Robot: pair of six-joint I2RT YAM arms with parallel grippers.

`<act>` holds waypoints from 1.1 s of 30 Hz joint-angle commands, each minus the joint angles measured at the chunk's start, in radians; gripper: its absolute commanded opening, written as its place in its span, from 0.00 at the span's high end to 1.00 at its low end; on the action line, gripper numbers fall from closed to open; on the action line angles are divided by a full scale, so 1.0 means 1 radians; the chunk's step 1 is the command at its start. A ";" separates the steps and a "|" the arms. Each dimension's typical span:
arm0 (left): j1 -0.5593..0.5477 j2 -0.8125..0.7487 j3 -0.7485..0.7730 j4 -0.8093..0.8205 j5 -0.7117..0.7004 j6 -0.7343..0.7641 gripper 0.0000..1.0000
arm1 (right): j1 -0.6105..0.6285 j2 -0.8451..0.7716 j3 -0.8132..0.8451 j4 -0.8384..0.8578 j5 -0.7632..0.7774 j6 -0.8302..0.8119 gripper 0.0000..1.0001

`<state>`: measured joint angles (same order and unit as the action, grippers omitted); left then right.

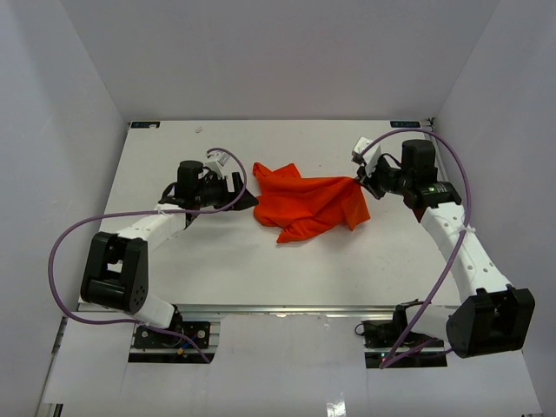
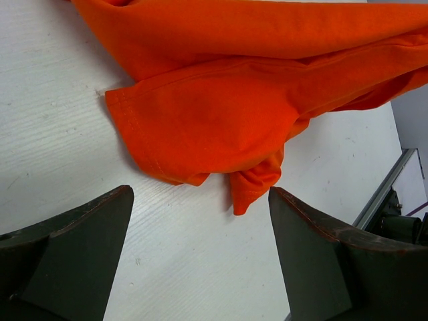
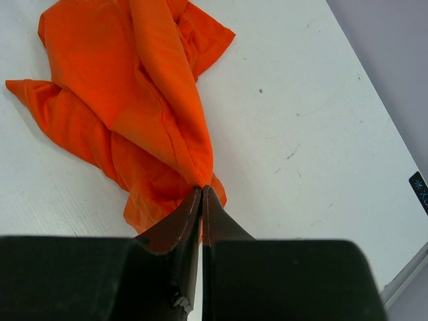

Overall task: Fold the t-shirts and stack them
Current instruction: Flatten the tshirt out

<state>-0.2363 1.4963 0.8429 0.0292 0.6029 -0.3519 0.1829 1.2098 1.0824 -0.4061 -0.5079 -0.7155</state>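
The right arm reaches in from five o'clock, elbow bent, and the right gripper [image 3: 202, 190] is pinched tight on the three o'clock edge of the t-shirt [image 1: 306, 205]. The left arm stretches low from seven o'clock. The left gripper [image 2: 200, 197] is spread wide and empty at the shirt's nine o'clock side. The shirt is soft, crumpled orange-red cloth with a stitched hem, lying mid-way across the smooth white table [image 1: 261, 269].

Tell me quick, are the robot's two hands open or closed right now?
Left gripper: open, holding nothing; the t-shirt lies just ahead of it.
Right gripper: shut, pinching a fold of the t-shirt.
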 commanded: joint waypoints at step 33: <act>-0.005 -0.045 0.041 -0.003 0.060 0.031 0.07 | -0.036 -0.067 -0.010 0.004 -0.015 -0.012 0.94</act>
<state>-0.2363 1.4906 0.8433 0.0261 0.6235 -0.3397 0.1562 1.1824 1.0805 -0.4171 -0.5079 -0.7174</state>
